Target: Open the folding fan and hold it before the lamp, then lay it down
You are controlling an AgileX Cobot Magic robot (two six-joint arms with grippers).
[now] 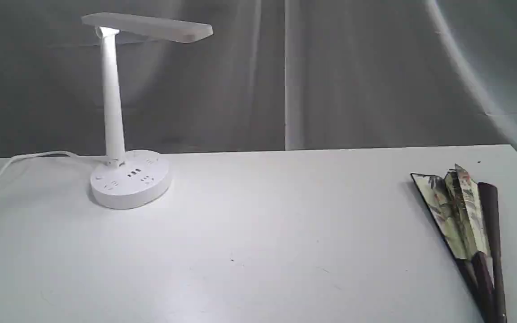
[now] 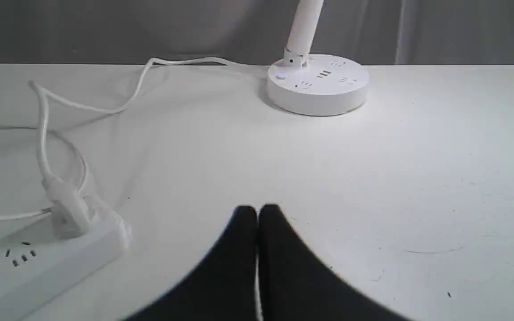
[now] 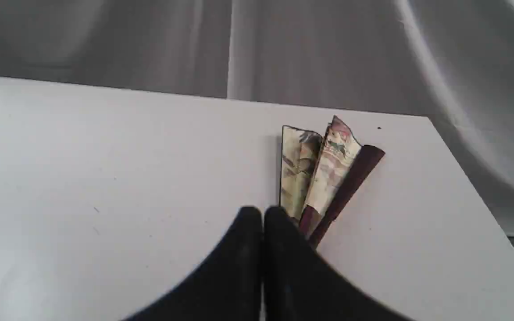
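The fan (image 1: 462,211) lies on the desk (image 1: 263,233) at the right, only a little bit open (a few painted folds show). The lamp (image 1: 114,112) stands well apart at the left. The left end effector (image 2: 257,214) is pressed together, holding nothing. The right end effector (image 3: 263,214) is pressed together too, near the fan's narrow end.

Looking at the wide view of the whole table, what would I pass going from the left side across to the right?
white cord → white desk lamp → folding fan, lying only slightly spread
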